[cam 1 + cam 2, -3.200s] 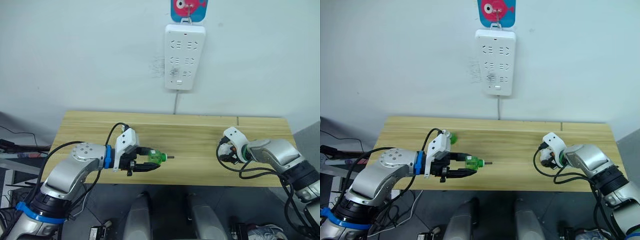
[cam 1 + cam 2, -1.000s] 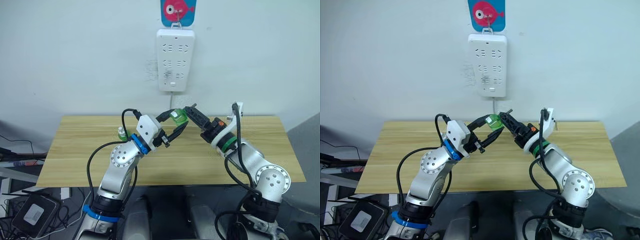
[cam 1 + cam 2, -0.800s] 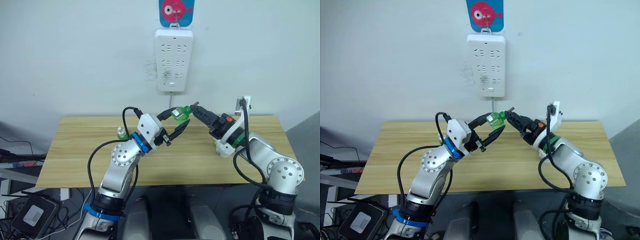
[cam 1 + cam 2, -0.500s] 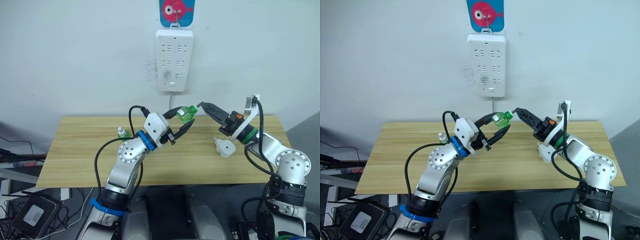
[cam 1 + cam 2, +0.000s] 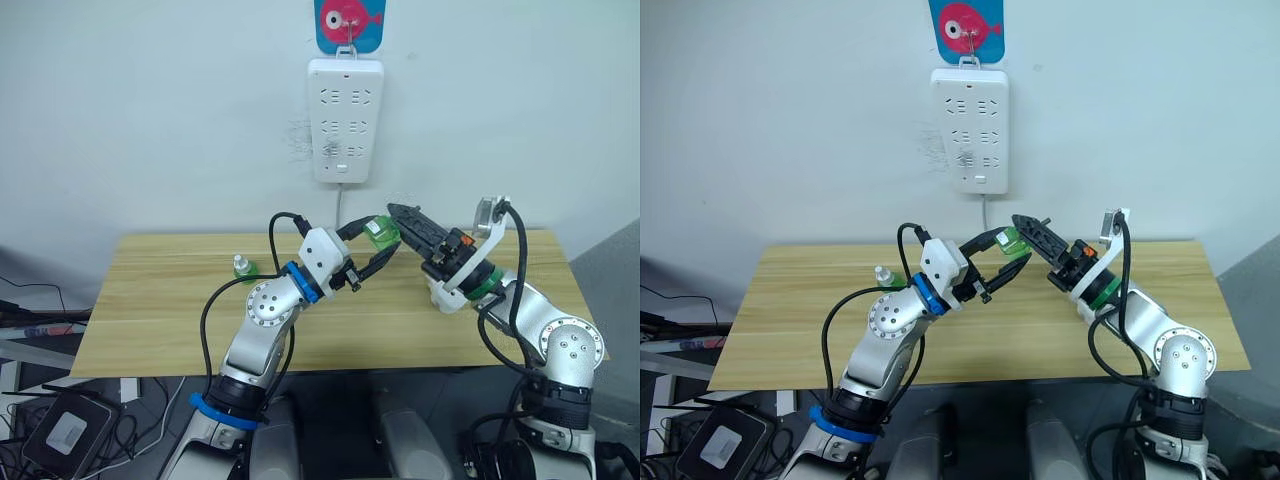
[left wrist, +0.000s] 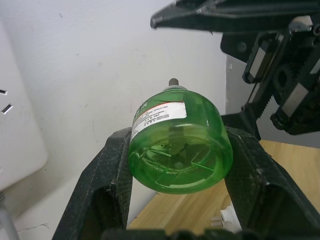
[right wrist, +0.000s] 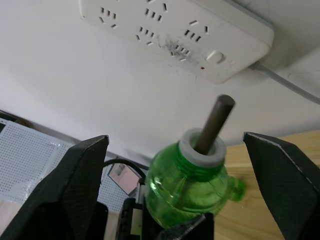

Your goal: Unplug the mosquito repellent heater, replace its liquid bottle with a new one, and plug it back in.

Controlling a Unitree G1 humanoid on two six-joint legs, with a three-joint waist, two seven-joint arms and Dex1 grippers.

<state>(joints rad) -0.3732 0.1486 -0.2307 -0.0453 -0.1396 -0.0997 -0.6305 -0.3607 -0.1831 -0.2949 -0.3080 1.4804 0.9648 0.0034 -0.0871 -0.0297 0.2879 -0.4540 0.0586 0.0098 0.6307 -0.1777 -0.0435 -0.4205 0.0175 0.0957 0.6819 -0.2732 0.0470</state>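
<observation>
The left arm rose from below the desk's [image 5: 150, 330] near edge, bent at the elbow, and reached up and forward over the middle of the desk. Its left gripper [image 5: 378, 247] had its jaws closed on the body of the liquid bottle [image 5: 381, 231], a capless green bottle whose dark wick [image 7: 214, 123] pointed toward the other arm; the bottle was held in the air above the desk.

The right arm came up from the desk's right side, folded at the elbow, with its forearm angled up and inward. The right gripper [image 7: 172, 165] had its jaws spread wide, one finger [image 7: 65, 195] on each side of the bottle's neck and clear of it, so it gripped nothing.

The mosquito repellent heater [image 5: 440, 297] lay on the desk under the right wrist, partly hidden by it. Farther left, near the back of the desk, the new bottle [image 5: 241, 266] with its white cap stood upright. Beyond the desk, a white power strip [image 5: 345, 120] hung on the wall beneath a fish-shaped hook [image 5: 349, 22].
</observation>
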